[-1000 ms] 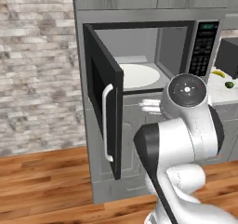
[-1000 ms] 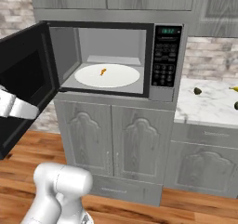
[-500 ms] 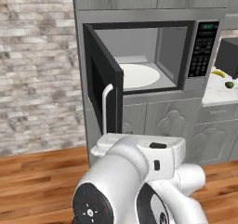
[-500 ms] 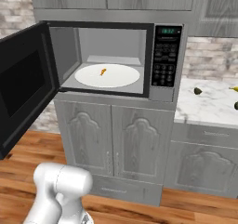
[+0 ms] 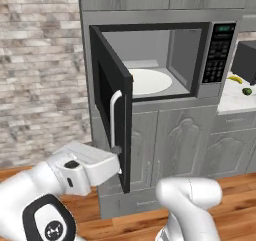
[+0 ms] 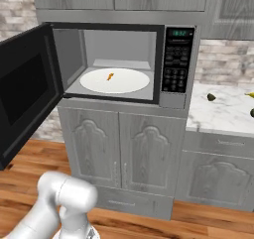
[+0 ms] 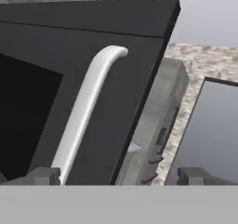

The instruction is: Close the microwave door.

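The microwave [image 5: 165,60] [image 6: 124,59] stands open, showing a grey interior, a white turntable plate [image 6: 115,80] and a black button panel [image 6: 177,67]. The microwave door [image 5: 112,110] [image 6: 25,89] [image 7: 93,79] is swung out to the left, about square to the front. Its white bar handle [image 5: 115,117] [image 7: 83,111] is on the outer face. My gripper [image 7: 119,175] is open, its fingertips [image 7: 44,175] wide apart, close to the door's outer face near the handle's lower end. In the left base view my hand [image 5: 102,165] reaches the door's lower free edge.
Grey cabinets [image 6: 124,153] sit under and above the microwave. A marble counter [image 6: 223,116] on the right holds a banana [image 5: 235,78], a lime [image 5: 246,91] and a dark appliance [image 5: 247,60]. A brick wall [image 5: 45,75] lies left of the door, above a wooden floor [image 6: 30,163].
My arm has swung from in front of the microwave down and to the left, bringing the hand to the door's outer face. The door has kept its angle.
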